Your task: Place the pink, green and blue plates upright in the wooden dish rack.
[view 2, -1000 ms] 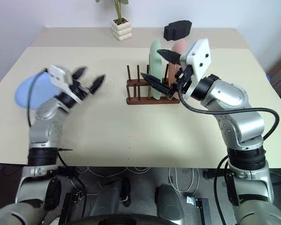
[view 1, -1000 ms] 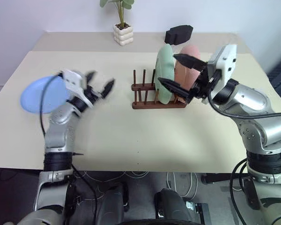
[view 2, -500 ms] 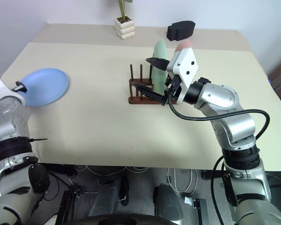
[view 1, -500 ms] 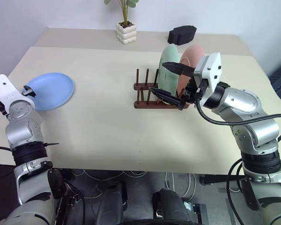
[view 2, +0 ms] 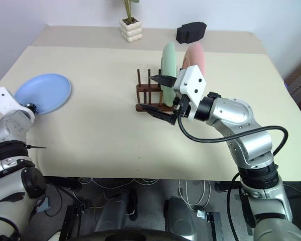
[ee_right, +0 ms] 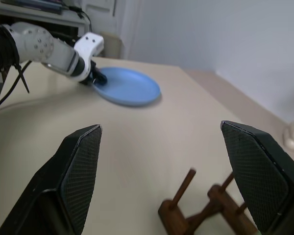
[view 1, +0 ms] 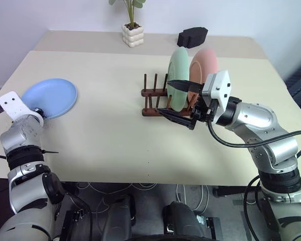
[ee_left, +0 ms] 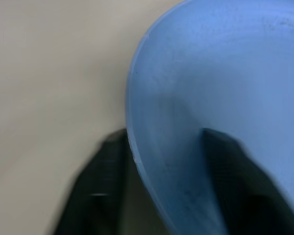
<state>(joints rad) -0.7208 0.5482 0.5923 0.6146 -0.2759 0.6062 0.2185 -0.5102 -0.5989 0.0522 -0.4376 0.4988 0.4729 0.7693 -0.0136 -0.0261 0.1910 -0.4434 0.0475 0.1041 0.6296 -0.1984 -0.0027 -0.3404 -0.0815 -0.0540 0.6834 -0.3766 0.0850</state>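
One plate [view 1: 49, 97] lies at the desk's [view 1: 110, 140] left; two plates [view 1: 178, 78] stand in the rack [view 1: 160, 103], centre-right.

Light: bright, even and diffuse over the table [view 1: 110, 140].
Shadows: soft and faint, a thin one under the blue plate [view 1: 50, 97] and beside the wooden dish rack [view 1: 160, 103].
Glare: mild sheen on the arms' metal shells.
Blur: left wrist view is soft throughout, dark fingers [ee_left: 95, 191] smeared.
Focus: right wrist view's rack pegs are slightly soft.
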